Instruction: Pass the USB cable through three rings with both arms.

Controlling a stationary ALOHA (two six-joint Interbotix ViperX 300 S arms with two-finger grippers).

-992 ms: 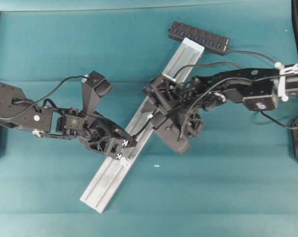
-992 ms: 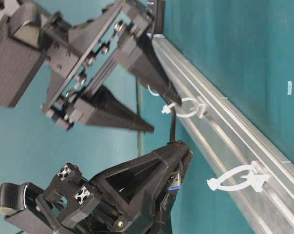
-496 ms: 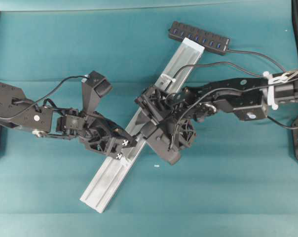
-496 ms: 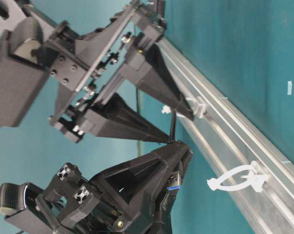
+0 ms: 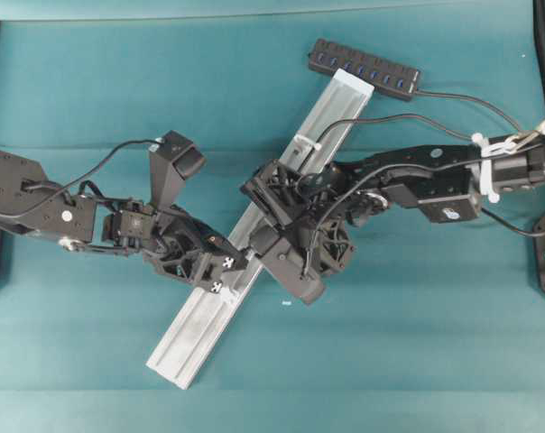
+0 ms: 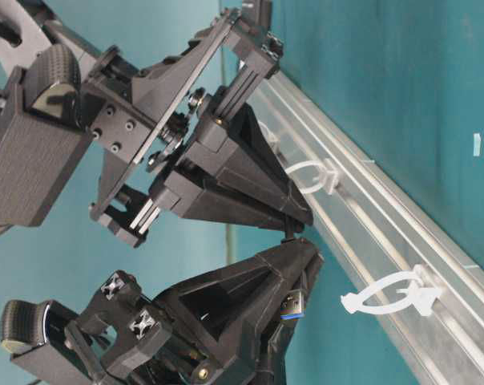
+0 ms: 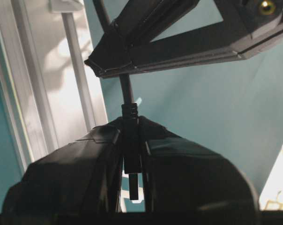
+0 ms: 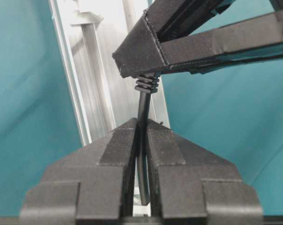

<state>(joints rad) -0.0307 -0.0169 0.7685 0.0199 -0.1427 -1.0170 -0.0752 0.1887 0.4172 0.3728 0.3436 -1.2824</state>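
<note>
Both arms are nose to nose over the silver rail (image 5: 245,262) in the middle of the teal bench (image 5: 417,343). The left gripper (image 6: 294,265) has its jaws pinched tight on the USB cable (image 8: 142,117), right at the ribbed collar behind the plug; the plug's blue tip (image 6: 292,305) peeks out beside the wedge in the table-level view. The right gripper (image 8: 141,136) sits just above it along the cord, jaws clamped on that same cable, so the two tips nearly touch with a short run of cord between them. All this hangs just beside the rail, near one whitish ring (image 6: 316,178). A second ring (image 6: 390,294) stands further down the rail, apart from both grippers. From overhead, a third clip (image 5: 306,142) shows higher up the rail. The black hub (image 5: 365,69) lies at the rail's far end.
</note>
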